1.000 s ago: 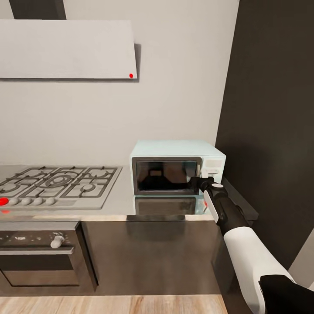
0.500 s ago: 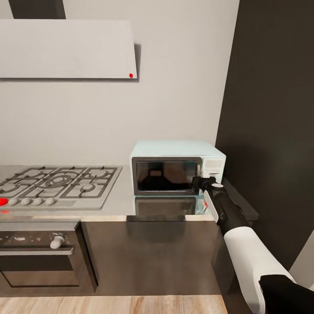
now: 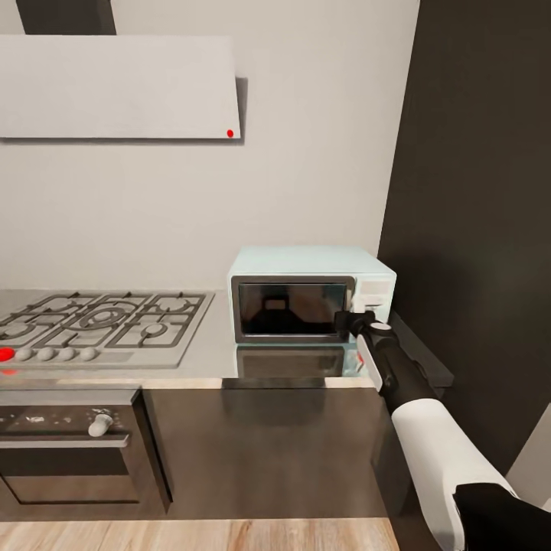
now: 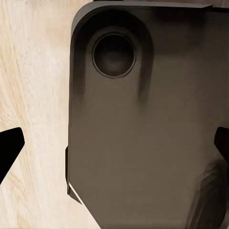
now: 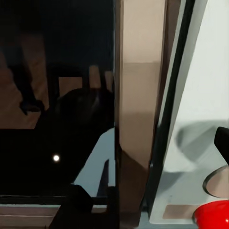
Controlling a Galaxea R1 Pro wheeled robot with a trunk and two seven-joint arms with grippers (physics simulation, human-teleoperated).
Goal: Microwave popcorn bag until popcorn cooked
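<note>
The pale mint-blue microwave stands on the grey countertop against the wall, its dark glass door closed. My right gripper is at the door's lower right corner, beside the white knob panel. The right wrist view, from very close, has the dark door glass, the steel door frame and the white panel; one fingertip sits wide at the frame's edge, so the gripper is open. My left gripper hangs open over my own dark base. The popcorn bag is out of view.
A steel gas hob lies left of the microwave, with a black-and-steel oven below and a white slab hood above. A tall dark cabinet walls off the right side. Light wood floor runs along the cabinet fronts.
My right gripper has barely shifted at the door's right edge. The door stays closed and nothing else has moved.
</note>
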